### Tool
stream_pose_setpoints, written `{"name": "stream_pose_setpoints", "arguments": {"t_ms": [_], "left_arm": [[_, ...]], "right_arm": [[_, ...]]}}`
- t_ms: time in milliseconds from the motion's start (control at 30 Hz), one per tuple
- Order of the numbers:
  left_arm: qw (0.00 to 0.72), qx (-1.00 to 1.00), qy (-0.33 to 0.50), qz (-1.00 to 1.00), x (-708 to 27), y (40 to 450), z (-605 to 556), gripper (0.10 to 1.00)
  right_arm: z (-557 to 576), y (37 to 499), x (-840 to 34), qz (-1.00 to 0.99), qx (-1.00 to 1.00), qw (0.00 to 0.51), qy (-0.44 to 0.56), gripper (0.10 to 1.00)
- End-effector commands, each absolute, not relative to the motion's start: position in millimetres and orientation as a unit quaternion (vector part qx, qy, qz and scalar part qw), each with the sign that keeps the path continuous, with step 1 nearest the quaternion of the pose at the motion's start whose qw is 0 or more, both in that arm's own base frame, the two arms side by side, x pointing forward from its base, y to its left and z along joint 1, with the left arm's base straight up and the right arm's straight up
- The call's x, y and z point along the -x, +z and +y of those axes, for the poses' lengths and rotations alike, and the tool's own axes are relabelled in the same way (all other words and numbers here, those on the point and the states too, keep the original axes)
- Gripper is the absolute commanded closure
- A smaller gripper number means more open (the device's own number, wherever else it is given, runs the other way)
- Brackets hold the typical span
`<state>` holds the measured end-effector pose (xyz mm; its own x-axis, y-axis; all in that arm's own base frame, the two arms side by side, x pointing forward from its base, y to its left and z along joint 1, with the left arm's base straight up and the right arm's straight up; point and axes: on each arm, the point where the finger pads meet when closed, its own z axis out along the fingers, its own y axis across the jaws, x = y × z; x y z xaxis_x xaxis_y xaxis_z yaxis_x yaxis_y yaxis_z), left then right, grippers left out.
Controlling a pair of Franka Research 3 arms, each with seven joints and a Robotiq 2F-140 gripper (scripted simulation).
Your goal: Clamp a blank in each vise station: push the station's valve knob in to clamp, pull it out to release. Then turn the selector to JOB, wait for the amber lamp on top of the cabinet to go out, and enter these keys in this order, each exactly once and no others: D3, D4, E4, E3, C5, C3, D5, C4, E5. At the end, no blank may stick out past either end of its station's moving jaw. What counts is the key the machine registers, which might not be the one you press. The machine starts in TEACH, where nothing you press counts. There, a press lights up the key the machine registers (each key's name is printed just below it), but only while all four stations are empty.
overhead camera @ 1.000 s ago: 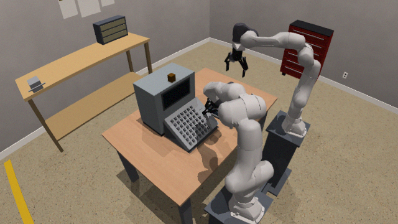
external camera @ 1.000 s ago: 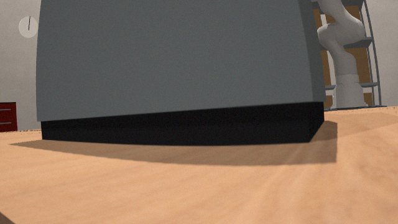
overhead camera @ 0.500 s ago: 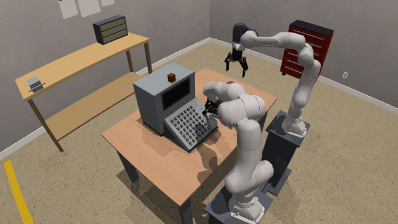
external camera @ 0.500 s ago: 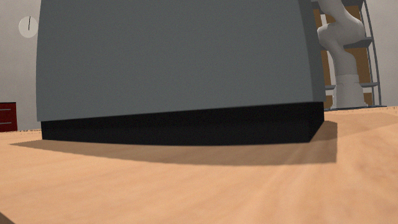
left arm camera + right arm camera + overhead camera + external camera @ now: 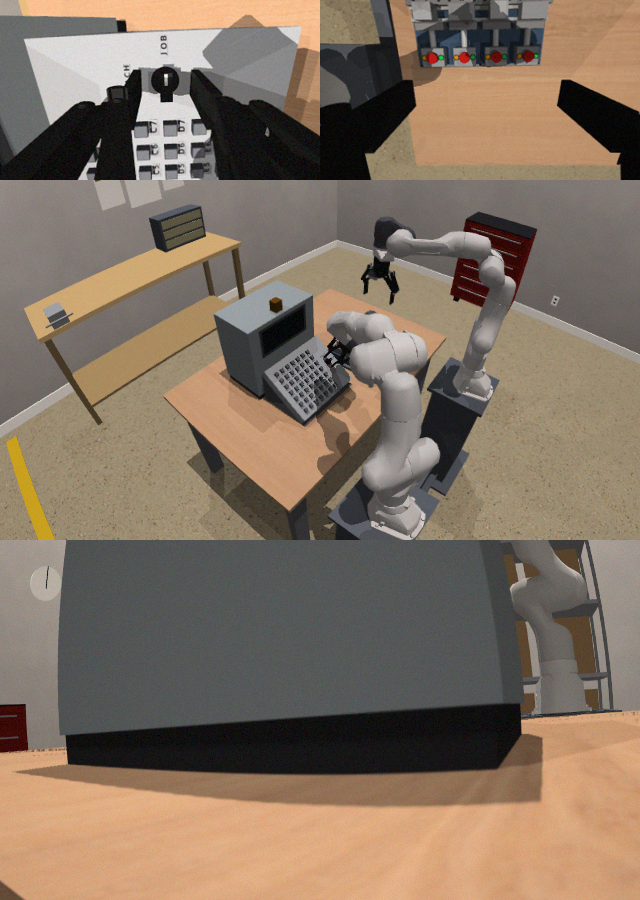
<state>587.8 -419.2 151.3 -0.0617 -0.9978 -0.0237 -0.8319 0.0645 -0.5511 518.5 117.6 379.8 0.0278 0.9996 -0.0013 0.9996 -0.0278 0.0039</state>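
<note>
The black selector has its white mark in line with the JOB label in the left wrist view. My left gripper is partly open, one finger on each side of the selector, holding nothing. The amber lamp on the cabinet looks dark. The keypad panel shows keys such as D7 below the selector. My right gripper is wide open and empty, high above the table. The right wrist view shows four stations with red knobs, one being the leftmost knob; blanks cannot be made out.
The wooden table carries the cabinet and the vise row. The left arm reaches over the table's near side. A workbench and a red tool chest stand farther off.
</note>
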Motion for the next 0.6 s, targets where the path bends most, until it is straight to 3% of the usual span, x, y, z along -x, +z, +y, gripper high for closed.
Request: {"name": "stream_pose_setpoints", "arguments": {"t_ms": [0, 467, 500, 567], "left_arm": [[0.207, 0.648, -0.200, 0.705, -584, 158, -419, 0.699], [0.207, 0.648, -0.200, 0.705, -560, 194, -418, 0.699], [0.207, 0.648, -0.200, 0.705, -560, 194, -418, 0.999], [0.207, 0.648, -0.200, 0.705, -560, 194, -418, 0.999]], "right_arm": [[118, 380, -518, 0.697, -0.717, 0.002, 0.001, 0.098], [118, 380, -518, 0.697, -0.717, 0.002, 0.001, 0.098], [118, 380, -518, 0.697, -0.717, 0.002, 0.001, 0.098], [118, 380, -518, 0.697, -0.717, 0.002, 0.001, 0.098]]}}
